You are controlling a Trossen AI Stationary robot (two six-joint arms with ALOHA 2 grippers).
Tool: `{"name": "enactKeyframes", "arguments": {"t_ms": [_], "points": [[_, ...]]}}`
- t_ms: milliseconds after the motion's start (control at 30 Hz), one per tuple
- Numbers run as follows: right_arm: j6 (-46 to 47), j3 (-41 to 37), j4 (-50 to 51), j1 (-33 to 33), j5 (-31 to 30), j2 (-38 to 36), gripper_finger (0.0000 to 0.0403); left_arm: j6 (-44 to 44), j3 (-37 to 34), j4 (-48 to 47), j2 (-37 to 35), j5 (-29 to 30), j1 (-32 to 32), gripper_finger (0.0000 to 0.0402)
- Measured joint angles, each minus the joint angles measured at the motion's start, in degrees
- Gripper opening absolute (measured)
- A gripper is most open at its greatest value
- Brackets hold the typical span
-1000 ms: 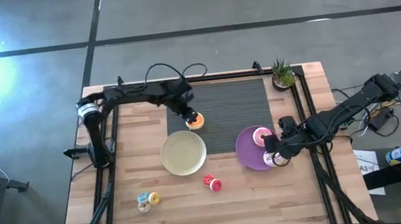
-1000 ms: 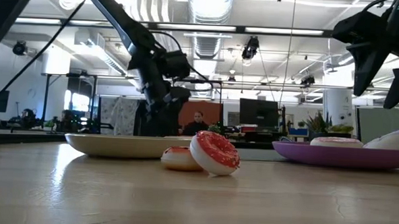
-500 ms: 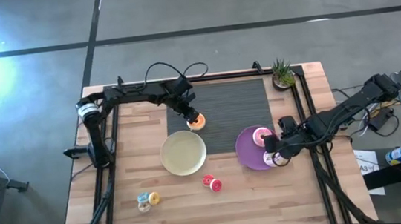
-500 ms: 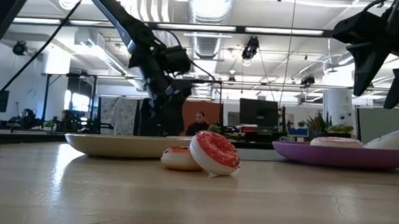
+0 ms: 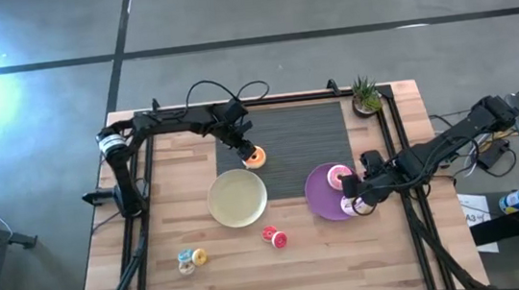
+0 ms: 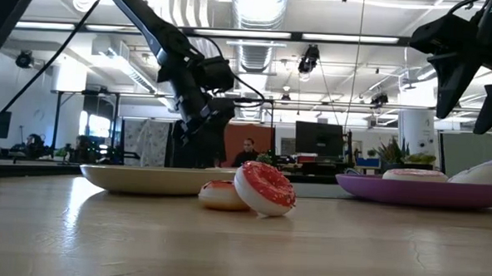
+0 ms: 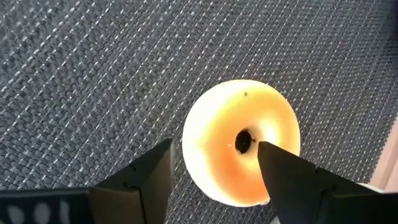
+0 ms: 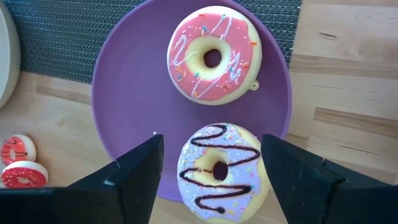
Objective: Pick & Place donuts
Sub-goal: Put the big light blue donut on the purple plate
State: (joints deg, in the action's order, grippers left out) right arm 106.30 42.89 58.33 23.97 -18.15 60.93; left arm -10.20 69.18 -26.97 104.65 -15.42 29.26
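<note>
My left gripper [image 5: 244,148] [image 7: 214,144] hangs open over the orange-iced donut [image 5: 253,157] [image 7: 239,140], which lies flat on the dark woven mat [image 5: 303,145]. One finger shows over the ring beside its hole and the other just off its rim. I see no touch. My right gripper [image 5: 353,202] [image 8: 211,138] is open above the purple plate [image 5: 321,196] [image 8: 124,106], with a finger on either side of the whitish donut with brown zigzag [image 8: 219,171]. A pink donut [image 8: 213,55] lies flat on the same plate.
A pale-yellow plate [image 5: 237,197] sits left of the purple one. Two red donuts [image 5: 274,236] [image 6: 264,189] lie near the table's front, one leaning on the other. A yellow and a teal donut [image 5: 192,259] lie near the front left. A potted plant [image 5: 364,95] stands at the far right.
My left gripper has risen a little above the mat and edged toward the far edge. The orange donut has stayed where it was. My right arm has kept still.
</note>
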Motion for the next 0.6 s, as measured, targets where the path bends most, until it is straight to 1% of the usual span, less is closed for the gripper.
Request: {"name": "enactKeyframes", "arguments": {"t_ms": [267, 367, 467, 600], "points": [[0.02, -0.02, -0.04, 0.00, 0.00, 0.00, 0.0263, -0.39, -0.10, 1.59, 3.31, 0.05, -0.38, 0.0208], [0.06, -0.04, -0.27, 0.00, 0.00, 0.00, 0.0263, -0.41, -0.11, 2.41, 3.75, 0.50, -0.53, 0.0200], [0.09, -0.04, -0.76, 0.00, 0.00, 0.00, 0.0263, -0.22, -0.10, 3.57, 3.75, 0.52, -0.71, 0.0176], [-0.23, -0.04, -2.61, 0.02, -0.93, 0.00, 0.0263, 0.57, -0.10, 4.93, 3.75, 0.59, -0.96, 0.0118]]}}
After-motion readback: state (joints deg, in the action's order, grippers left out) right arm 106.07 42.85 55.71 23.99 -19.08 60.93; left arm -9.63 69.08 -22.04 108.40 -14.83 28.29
